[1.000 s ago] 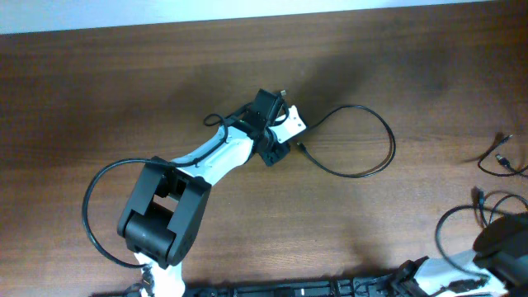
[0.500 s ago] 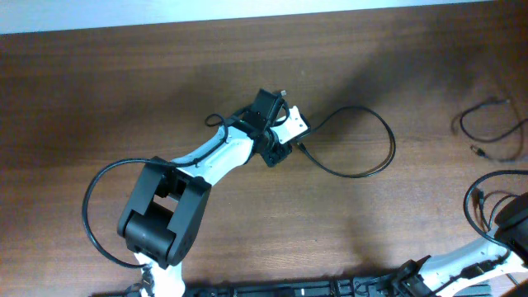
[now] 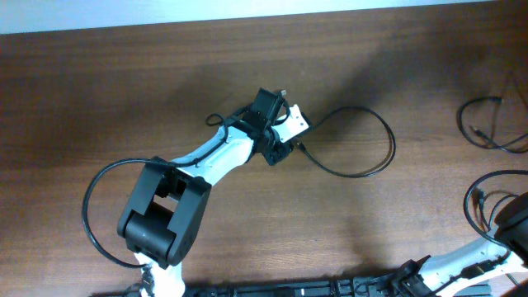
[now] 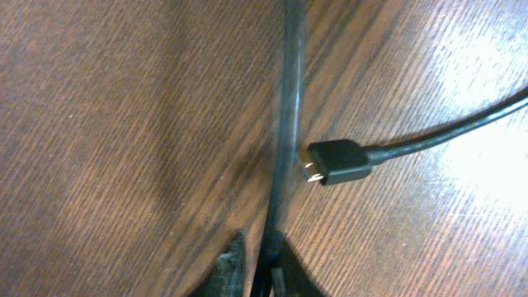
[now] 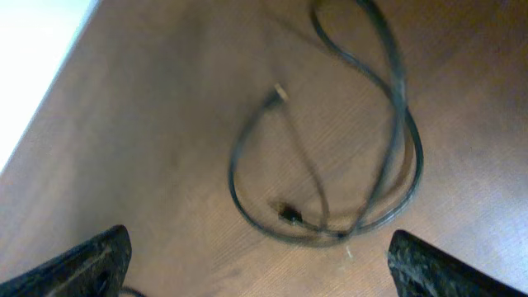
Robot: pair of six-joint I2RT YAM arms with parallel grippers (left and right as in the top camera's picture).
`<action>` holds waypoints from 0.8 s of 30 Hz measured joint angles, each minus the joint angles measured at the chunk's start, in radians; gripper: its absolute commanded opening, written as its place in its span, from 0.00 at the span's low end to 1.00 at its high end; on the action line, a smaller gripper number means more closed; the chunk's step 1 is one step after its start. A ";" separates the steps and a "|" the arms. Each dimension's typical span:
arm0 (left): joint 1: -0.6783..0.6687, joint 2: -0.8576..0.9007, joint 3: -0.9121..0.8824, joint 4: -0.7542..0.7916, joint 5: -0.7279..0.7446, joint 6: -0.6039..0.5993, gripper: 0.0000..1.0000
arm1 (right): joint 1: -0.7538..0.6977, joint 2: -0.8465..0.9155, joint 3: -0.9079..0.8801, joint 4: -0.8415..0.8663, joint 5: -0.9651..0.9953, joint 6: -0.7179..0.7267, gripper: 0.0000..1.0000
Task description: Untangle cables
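One of the cables [image 3: 363,140] lies in a wide loop at the table's middle. Its black plug [image 4: 334,162] with a metal tip rests on the wood beside a straight run of the same thin cord [image 4: 289,99]. That run passes between the tips of my left gripper [image 4: 260,274], which is shut on it; in the overhead view the left gripper [image 3: 283,147] sits at the loop's left end. A second cable [image 5: 330,165] lies loosely coiled below my right gripper [image 5: 264,264], whose fingers [image 5: 91,264] stand wide open and hold nothing. This cable [image 3: 487,124] is at the far right.
The right arm [image 3: 511,227] is folded back at the table's bottom right corner, with its own thick wire looped beside it. The left arm's wire [image 3: 95,206] arcs out at the lower left. The table's pale far edge [image 5: 33,66] runs close to the second cable.
My right gripper has opened and let go of the second cable, which now lies at the far right. The right arm shifted farther right at the corner. The left arm has stayed put.
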 measured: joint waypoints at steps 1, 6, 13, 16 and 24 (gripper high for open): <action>0.000 0.000 0.000 0.000 0.012 0.000 0.00 | 0.000 0.000 0.000 -0.029 0.016 0.000 0.99; 0.000 0.000 0.000 -0.002 0.053 -0.001 0.00 | 0.000 0.000 0.000 -0.158 0.054 -0.001 0.99; 0.000 -0.002 0.000 -0.004 0.068 -0.001 0.00 | 0.033 -0.169 -0.001 -0.207 -0.010 -0.148 0.99; 0.000 -0.053 -0.001 -0.007 0.073 -0.001 0.00 | 0.124 -0.315 0.000 -0.215 -0.053 -0.267 0.99; -0.001 -0.393 0.000 -0.016 0.083 -0.001 0.00 | 0.450 -0.445 0.000 -0.341 -0.129 -0.652 0.99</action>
